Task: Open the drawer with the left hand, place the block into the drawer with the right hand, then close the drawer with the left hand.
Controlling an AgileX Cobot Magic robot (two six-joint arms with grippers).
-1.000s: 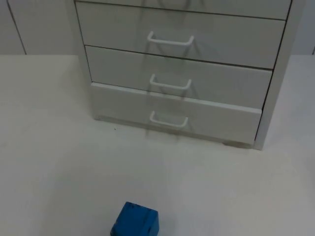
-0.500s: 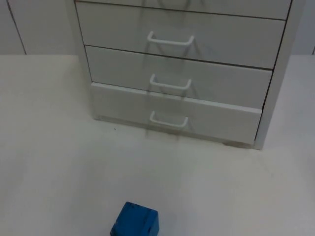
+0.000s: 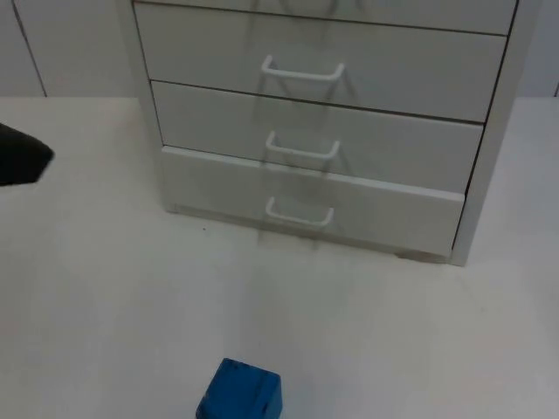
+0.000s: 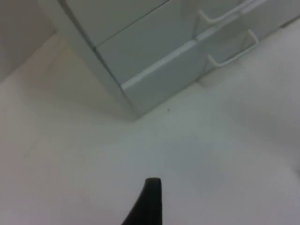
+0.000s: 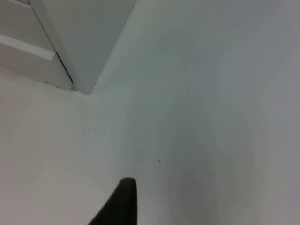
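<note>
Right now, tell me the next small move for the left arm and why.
Probably carry the left gripper from the table's left edge toward the bottom drawer's handle. All the drawers in view except the slightly open bottom one look shut, the blue block sits untouched on the table in front of them, and the gripper is well short of any handle.

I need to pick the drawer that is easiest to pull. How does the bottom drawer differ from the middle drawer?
The bottom drawer stands slightly proud of the cabinet, its top edge showing as a ledge; the middle drawer sits flush. The bottom drawer lies next to the table; the middle drawer sits above it. Both are white with a white loop handle.
</note>
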